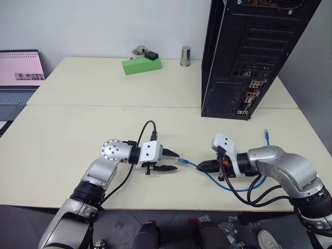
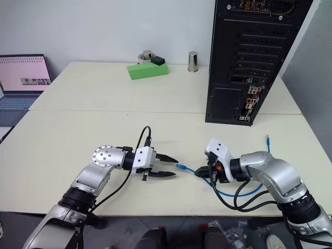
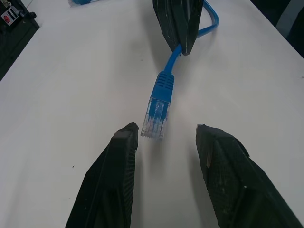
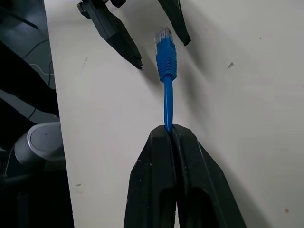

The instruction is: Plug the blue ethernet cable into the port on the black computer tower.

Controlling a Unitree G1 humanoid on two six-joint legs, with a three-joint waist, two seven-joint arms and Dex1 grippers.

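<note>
The blue ethernet cable lies low over the front of the table between my two hands. My right gripper is shut on the cord a short way behind its clear plug, and the cable loops back under that arm to its other end. My left gripper is open, its fingertips on either side of the plug's tip without touching it. The black computer tower stands upright at the back right, its rear panel with small coloured jacks facing me.
A green box with small items on top and a metal cylinder stand at the table's far edge. A laptop sits at the far left. Black robot cables hang by my right arm.
</note>
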